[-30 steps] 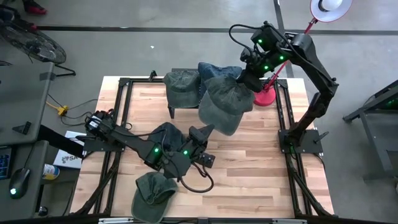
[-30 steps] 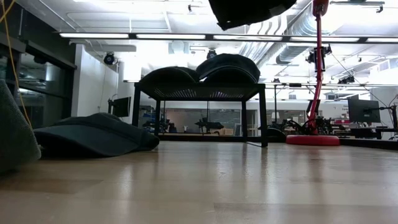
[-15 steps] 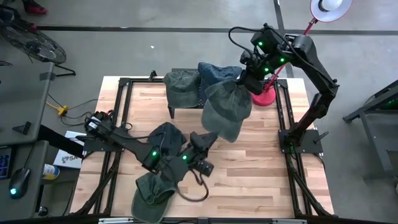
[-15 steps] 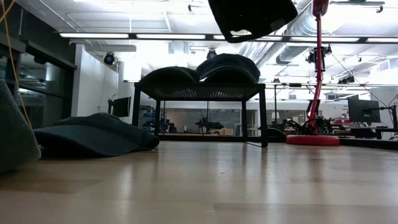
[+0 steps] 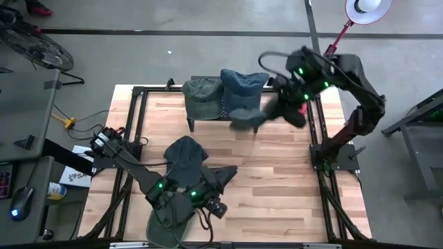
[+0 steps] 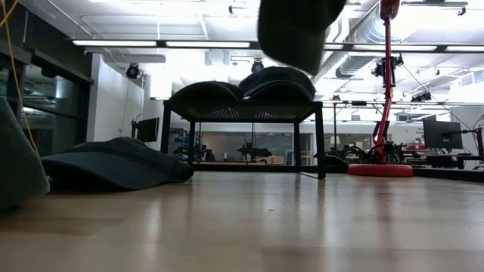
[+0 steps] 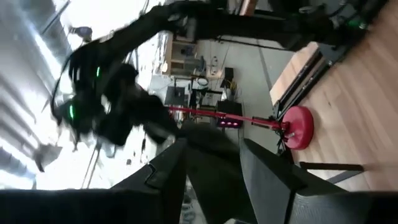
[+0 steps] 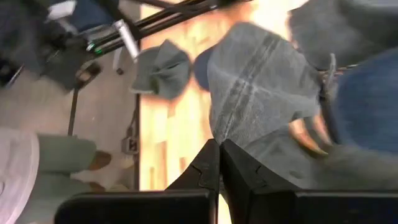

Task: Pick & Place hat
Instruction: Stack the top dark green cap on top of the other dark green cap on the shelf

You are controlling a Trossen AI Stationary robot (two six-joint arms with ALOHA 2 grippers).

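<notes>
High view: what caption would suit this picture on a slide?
Right arm's fingers carry a grey-green hat beside the small rack holding two hats, while the left arm waits near two hats on the wooden table.

Upper right of my overhead view stands a red lamp [image 5: 296, 105]; a yellow connector [image 5: 68, 123] lies left, off the wooden table [image 5: 277, 173].

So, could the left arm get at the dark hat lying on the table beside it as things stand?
Probably yes. The left gripper is raised, just right of the dark hat, fingers parted and holding nothing, with nothing between them. The right gripper is away by the rack, holding another hat.
</notes>
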